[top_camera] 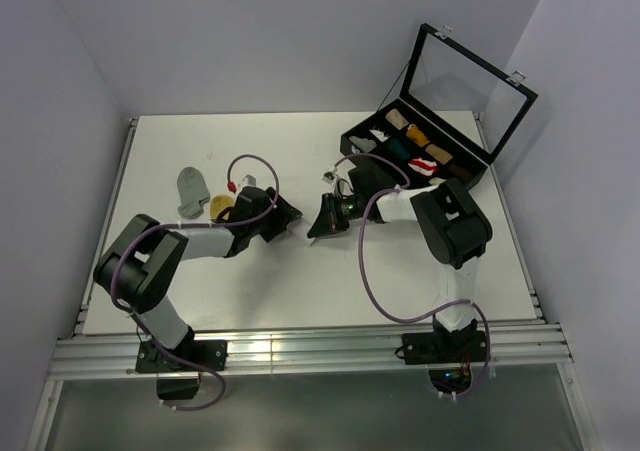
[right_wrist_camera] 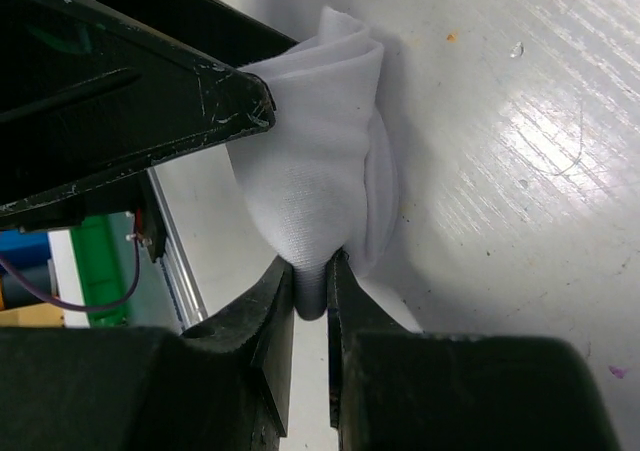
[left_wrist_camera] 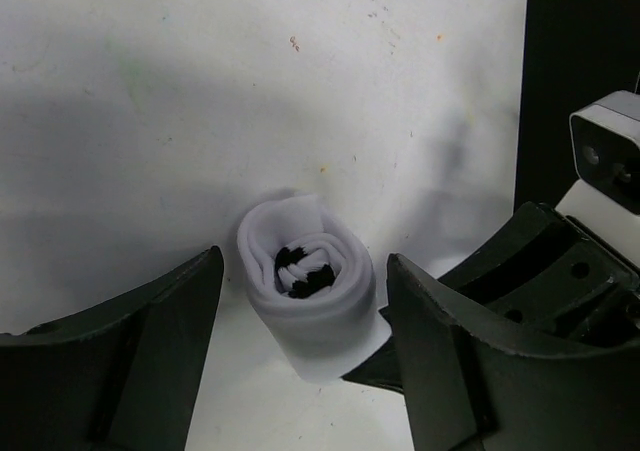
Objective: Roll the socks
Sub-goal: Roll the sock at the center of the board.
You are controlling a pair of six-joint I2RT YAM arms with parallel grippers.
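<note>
Pinching the tail end of a rolled white fabric sock with black cuff stripes (right_wrist_camera: pixel 320 161), my right gripper (right_wrist_camera: pixel 310 271) is closed narrow on a fold of the cloth at the middle of the white table (top_camera: pixel 300 281). My left gripper (left_wrist_camera: pixel 303 271) stands wide, one finger on either side of the roll and not clamped on it. The sock looks light, soft and springy, and I judge the coil would slacken if released. The surer hold is across the roll's body, squeezing the layers together, not on the thin tail. A short grey sock (top_camera: pixel 190 189) lies flat at left, with a mustard-yellow sock (top_camera: pixel 222 206) just beside it, partly hidden by my left arm. At far right, an open black compartmented case (top_camera: pixel 350 134), its glass lid (top_camera: pixel 465 81) raised, holds small coloured fabric rolls (top_camera: pixel 418 133).
</note>
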